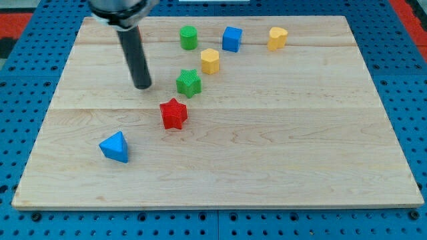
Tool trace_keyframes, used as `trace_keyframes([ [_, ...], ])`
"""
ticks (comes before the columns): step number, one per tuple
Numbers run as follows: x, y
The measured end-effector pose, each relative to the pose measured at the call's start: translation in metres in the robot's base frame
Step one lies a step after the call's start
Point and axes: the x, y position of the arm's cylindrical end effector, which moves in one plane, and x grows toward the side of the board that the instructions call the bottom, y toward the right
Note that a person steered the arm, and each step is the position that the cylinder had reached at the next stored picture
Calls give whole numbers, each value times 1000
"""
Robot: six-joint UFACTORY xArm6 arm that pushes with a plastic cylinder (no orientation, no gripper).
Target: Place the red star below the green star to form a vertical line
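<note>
My tip (143, 87) sits on the wooden board (267, 160), upper-left part of the view. No fingers on this rig, just a straight dark rod (135, 57), so nothing to open or close, and the tip touches no block.

Placed from the tip:
- Green star (189, 83): to the view's right, approx same level, near but apart.
- Red star (174, 113): down and to the right, toward the view's bottom. It lies below the green star & slightly to the view's left of it, close w/ a small gap between the 2, so the pair runs on a slight slant.
- Yellow block (209, 61), looks hexagonal: right and a bit up, just beyond the green star.
- Green block (189, 37), roundish: up and right.
- Blue cube (231, 39): farther right, near the top edge.
- 2nd yellow block (277, 38), shape unclear: farthest right, same top row.
- Blue triangle-ish block (115, 147): well below the tip, slightly left, alone at the view's lower left.

Board rests on a blue perforated table (413, 80).
</note>
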Motion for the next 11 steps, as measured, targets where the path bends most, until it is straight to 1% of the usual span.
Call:
trace_keyframes([
  [1,0,50],
  [2,0,69],
  [4,23,-51],
  [5,62,-48],
  [6,73,-18],
  [7,72,22],
  [8,82,31],
  [9,77,33],
  [11,74,66],
])
